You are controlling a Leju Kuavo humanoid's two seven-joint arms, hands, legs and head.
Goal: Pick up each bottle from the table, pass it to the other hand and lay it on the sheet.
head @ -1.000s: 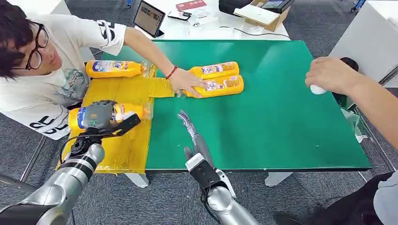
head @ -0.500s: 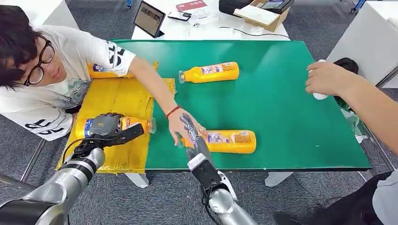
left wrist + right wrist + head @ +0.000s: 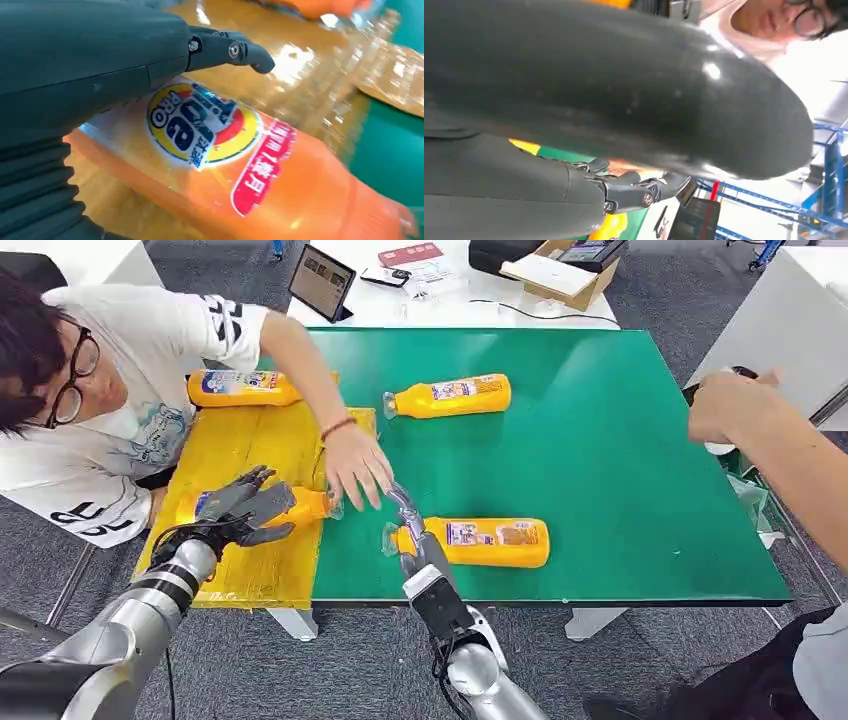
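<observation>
- The left robot hand (image 3: 243, 508), fingers spread and gripping nothing, hovers over an orange plastic bottle with a blue-and-yellow label (image 3: 300, 504) lying on the yellow plastic sheet (image 3: 240, 445); lift it straight up so the bottle does not roll.
- The right robot hand (image 3: 412, 533), fingers extended and empty, hovers above the neck of another orange bottle (image 3: 485, 542) on the green desk (image 3: 620, 480).
- Wait for the person's hand (image 3: 352, 462) to leave, then grip that bottle mid-body.

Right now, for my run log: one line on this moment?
left hand: open over sheet bottle | right hand: open by table bottle | person's hand: between
</observation>
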